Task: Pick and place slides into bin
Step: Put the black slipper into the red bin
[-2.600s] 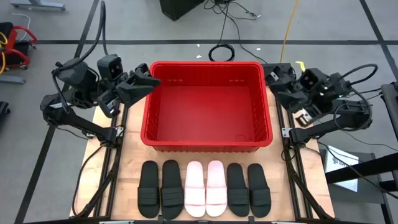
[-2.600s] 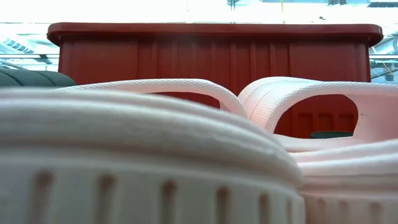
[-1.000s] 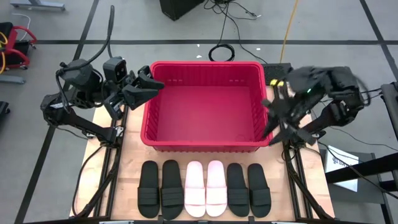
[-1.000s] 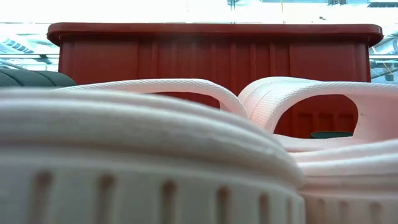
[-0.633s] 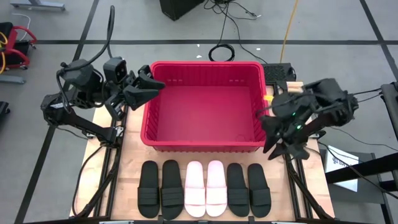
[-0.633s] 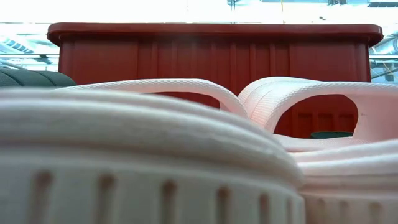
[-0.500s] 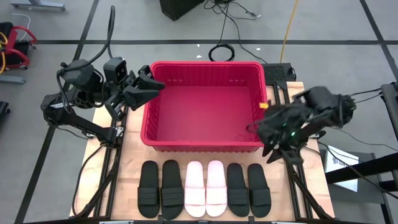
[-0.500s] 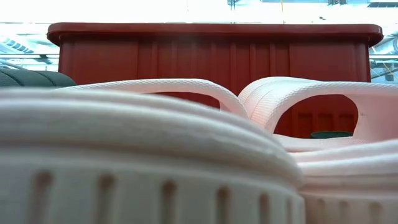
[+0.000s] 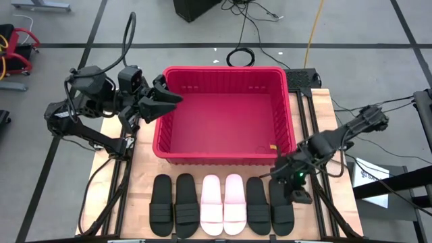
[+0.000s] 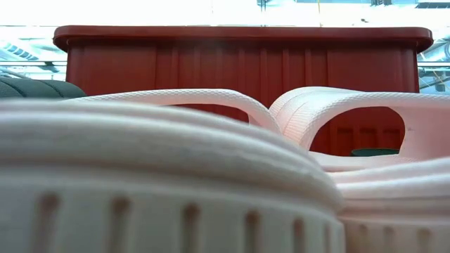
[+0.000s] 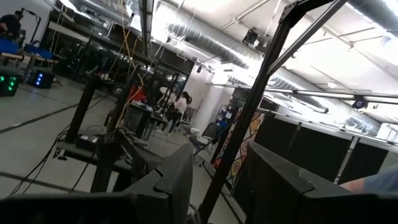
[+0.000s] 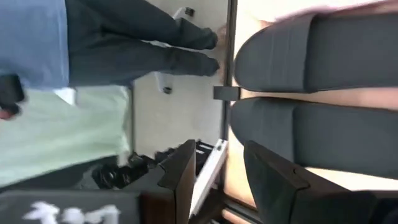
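With its fingers spread, the right gripper (image 9: 289,181) hangs over the outermost black slide (image 9: 281,204) in the row before the empty red bin (image 9: 224,158), and should straddle the ribbed strap squarely before closing; the left gripper (image 9: 164,99) waits spread at the bin's rim.

there are six slides in a row on the table: four black slides (image 9: 162,204) and two pale pink slides (image 9: 211,204). there is one big red bin (image 9: 223,154). there are two robot arms.
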### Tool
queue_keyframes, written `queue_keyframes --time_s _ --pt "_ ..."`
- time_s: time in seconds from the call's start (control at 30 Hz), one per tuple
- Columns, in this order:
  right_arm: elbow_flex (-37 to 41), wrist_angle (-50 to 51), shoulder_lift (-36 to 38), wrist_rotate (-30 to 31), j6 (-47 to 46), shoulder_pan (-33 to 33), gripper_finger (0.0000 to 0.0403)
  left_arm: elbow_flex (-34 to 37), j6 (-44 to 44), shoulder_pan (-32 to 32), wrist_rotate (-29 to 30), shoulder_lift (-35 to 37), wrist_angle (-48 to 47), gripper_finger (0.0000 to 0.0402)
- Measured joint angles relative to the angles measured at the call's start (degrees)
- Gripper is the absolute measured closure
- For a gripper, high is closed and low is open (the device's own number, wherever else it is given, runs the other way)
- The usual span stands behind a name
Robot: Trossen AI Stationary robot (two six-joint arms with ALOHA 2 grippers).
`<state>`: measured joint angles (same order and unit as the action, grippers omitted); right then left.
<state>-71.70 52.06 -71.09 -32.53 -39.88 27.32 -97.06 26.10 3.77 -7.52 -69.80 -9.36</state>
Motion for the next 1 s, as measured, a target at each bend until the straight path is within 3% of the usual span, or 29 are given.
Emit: queue_keyframes --time_s 0.33,0.6,0.8,1.0 --pt "24.2 -29.9 7.0 2.5 -16.0 4.1 0.0273 0.0 0.3 0.0 0.0 0.0 0.0 0.0249" --pt "38.9 -56.3 7.6 2.5 -29.8 4.4 0.0273 0.0 0.3 0.0 0.0 0.0 0.5 0.0249" --pt "42.2 -61.7 7.6 4.7 -30.8 4.3 0.0273 0.0 3.0 0.0 0.0 -0.5 0.4 0.0249" --pt "42.2 -62.2 7.6 11.0 -31.5 4.3 0.0273 0.0 2.7 0.0 0.0 -0.4 -1.8 0.0249"
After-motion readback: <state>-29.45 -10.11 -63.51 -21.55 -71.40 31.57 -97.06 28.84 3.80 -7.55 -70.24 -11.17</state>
